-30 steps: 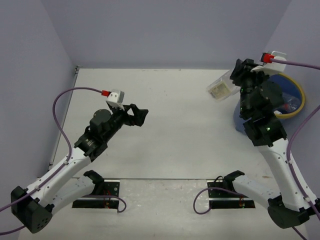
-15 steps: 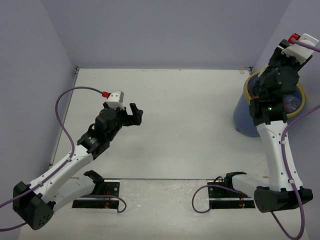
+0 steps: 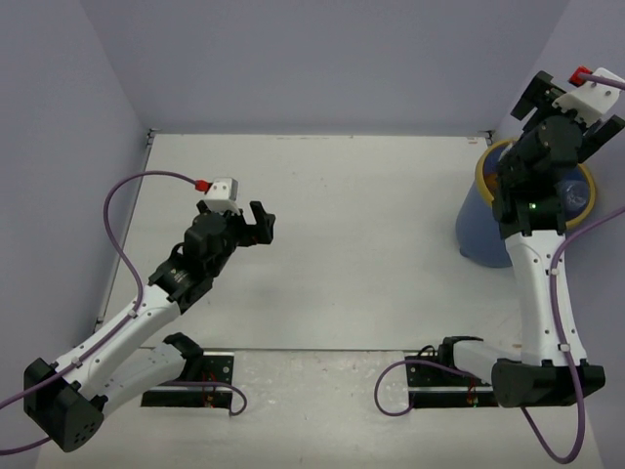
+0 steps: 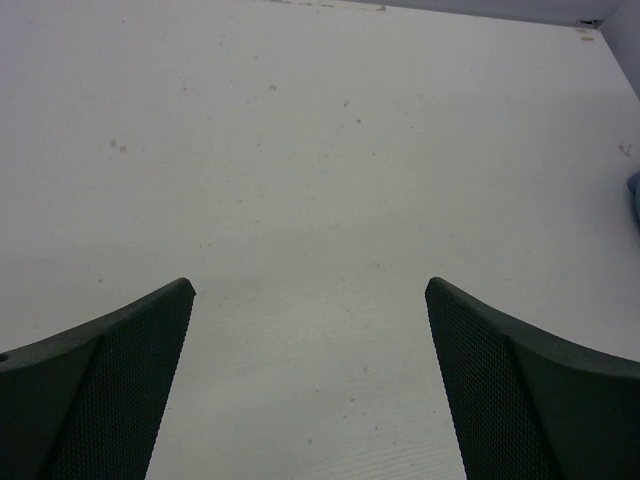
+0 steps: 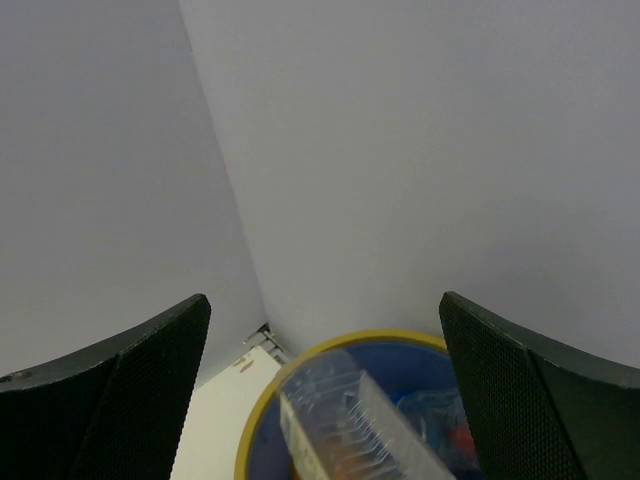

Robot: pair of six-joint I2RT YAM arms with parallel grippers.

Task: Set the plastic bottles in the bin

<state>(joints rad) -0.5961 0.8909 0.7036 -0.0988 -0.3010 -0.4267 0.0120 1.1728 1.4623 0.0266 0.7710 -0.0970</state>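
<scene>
Blue bin [image 3: 480, 227], yellow-rimmed, is set at the right edge of the white table [image 3: 371, 215] in the top view. The right gripper [image 3: 566, 115] is raised over it, and the left gripper [image 3: 260, 221] is held above the table's left half.

Left wrist view: the jaws are spread wide with nothing between them, and bare table is seen beneath.

Right wrist view: the jaws are spread wide and empty. A clear bottle [image 5: 350, 425] is framed by the bin's rim below. Whether it rests inside cannot be told.
</scene>
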